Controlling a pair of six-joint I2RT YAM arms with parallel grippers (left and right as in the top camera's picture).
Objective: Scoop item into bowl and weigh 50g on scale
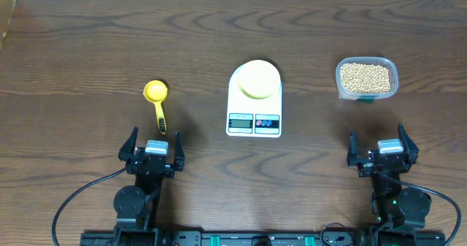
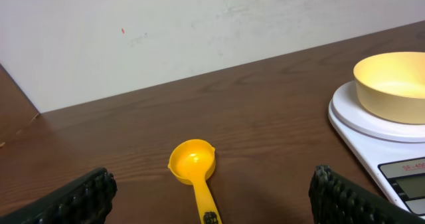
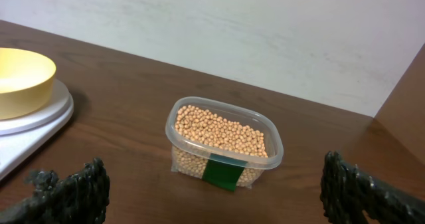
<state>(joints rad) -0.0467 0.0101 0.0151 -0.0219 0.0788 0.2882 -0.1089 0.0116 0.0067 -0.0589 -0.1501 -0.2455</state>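
Overhead view: both arms wait at the near edge, and the scooping has not yet started. The left gripper (image 1: pixel 155 136) stands wide open and holds nothing; the right gripper (image 1: pixel 377 134) is equally wide and empty.

Just ahead of the left gripper lies the yellow scoop (image 1: pixel 157 104), its handle pointing back at the fingers. Further ahead, to that gripper's right, the scale (image 1: pixel 254 122) carries the bowl (image 1: pixel 259 79), seemingly empty; the display is too small to read. Ahead of the right gripper, well apart, a clear container (image 1: pixel 390 63) holds the beans (image 1: pixel 365 77).

Fetching the scoop looks like the step in hand: the left gripper should reach forward, lower, and close across the handle.
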